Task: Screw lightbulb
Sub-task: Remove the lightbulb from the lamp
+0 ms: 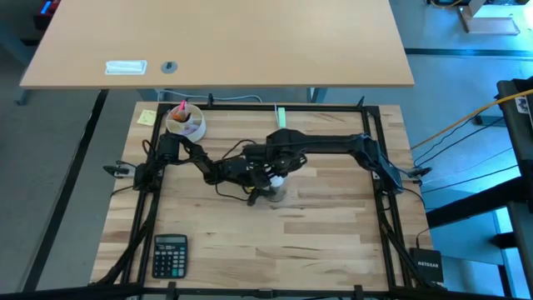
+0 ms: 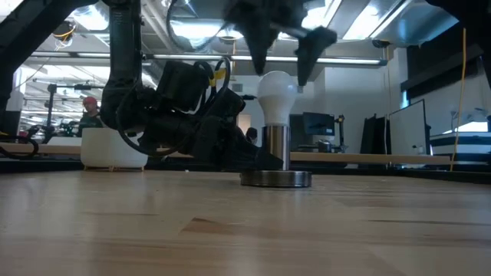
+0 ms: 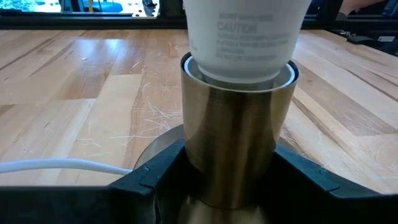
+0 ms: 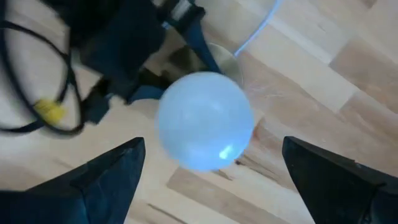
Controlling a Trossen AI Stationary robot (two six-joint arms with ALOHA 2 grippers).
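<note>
The white lightbulb stands upright with its neck down in the round metal socket, whose flat base disc rests on the wooden table. My left gripper reaches in low from the table's left and is shut on the socket's tube. My right gripper hangs over the bulb, pointing down and open. Its two fingers stand on either side of the bulb's round top without touching it. My left gripper pinches the socket's upright tube between its two fingers, low on the tube just above the base disc. The fingers come nearly level from the table's left. The socket stands upright with its disc on the table.
A thin white cord runs from the socket across the table. A calculator lies near the front left. A white cup, a yellow note and a pale green block sit along the far edge. A person is in the room behind.
</note>
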